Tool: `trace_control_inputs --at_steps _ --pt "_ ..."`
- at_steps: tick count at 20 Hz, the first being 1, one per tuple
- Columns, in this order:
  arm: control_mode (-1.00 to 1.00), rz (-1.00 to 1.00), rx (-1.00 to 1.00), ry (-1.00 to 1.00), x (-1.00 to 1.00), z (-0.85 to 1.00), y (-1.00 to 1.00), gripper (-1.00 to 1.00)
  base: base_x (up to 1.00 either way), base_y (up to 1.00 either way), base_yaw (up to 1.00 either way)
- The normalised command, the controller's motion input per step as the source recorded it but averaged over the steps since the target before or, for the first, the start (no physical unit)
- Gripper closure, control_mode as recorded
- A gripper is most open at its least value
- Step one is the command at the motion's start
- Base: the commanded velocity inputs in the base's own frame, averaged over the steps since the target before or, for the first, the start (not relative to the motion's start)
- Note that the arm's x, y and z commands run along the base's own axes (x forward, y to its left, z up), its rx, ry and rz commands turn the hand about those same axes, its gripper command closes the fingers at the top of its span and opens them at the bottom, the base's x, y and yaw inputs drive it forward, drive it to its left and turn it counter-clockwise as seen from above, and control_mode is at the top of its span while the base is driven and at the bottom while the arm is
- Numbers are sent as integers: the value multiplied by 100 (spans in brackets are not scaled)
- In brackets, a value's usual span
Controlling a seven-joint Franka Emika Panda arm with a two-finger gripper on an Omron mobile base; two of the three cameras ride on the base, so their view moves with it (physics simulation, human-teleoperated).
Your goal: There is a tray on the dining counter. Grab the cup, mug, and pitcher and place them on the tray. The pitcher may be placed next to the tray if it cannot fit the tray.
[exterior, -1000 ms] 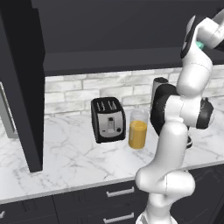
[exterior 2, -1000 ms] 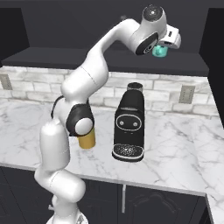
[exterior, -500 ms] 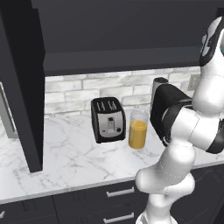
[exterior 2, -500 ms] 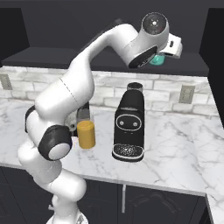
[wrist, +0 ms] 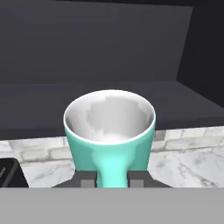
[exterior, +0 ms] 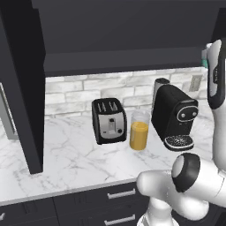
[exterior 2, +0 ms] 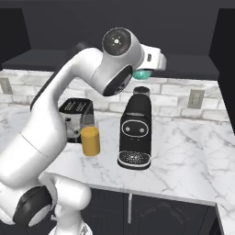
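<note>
My gripper [wrist: 111, 180] is shut on the teal mug [wrist: 109, 131], whose white inside faces the hand view, upright between the fingertips [wrist: 87, 180]. In the right base view the mug [exterior 2: 142, 74] hangs high under the hand, above the coffee machine. A sliver of it shows at the right edge of the left base view [exterior: 204, 58]. The clear pitcher [exterior: 139, 131] with orange juice stands on the marble worktop between toaster and coffee machine, seen also from the right [exterior 2: 90, 136]. The tray, the cup and the dining counter are out of view.
A black toaster [exterior: 109, 120] and a black coffee machine [exterior: 174, 117] flank the pitcher on the marble worktop [exterior: 66, 159]. Dark cabinets [exterior: 123, 39] overhang it, with a white brick wall behind. My own arm [exterior 2: 69, 114] crosses in front of the toaster [exterior 2: 73, 118].
The arm has swung round with the mug still held. The hand has come lower and leftward in the right base view, and the elbow has dropped toward the base. Things on the worktop have not moved.
</note>
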Motion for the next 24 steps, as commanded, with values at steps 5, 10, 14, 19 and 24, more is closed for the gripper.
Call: trace_control_inputs --at_steps 5,10,14,19,24 --pt "-100 1 -2 1 -94 0 73 100 0 0 0" --pt "-100 0 0 12 -85 0 63 100 0 0 0" --pt "-100 0 3 16 -79 4 49 100 0 0 0" --pt "-100 0 7 14 -71 1 40 100 0 0 0" --pt "-100 0 6 0 -20 0 40 100 0 0 0"
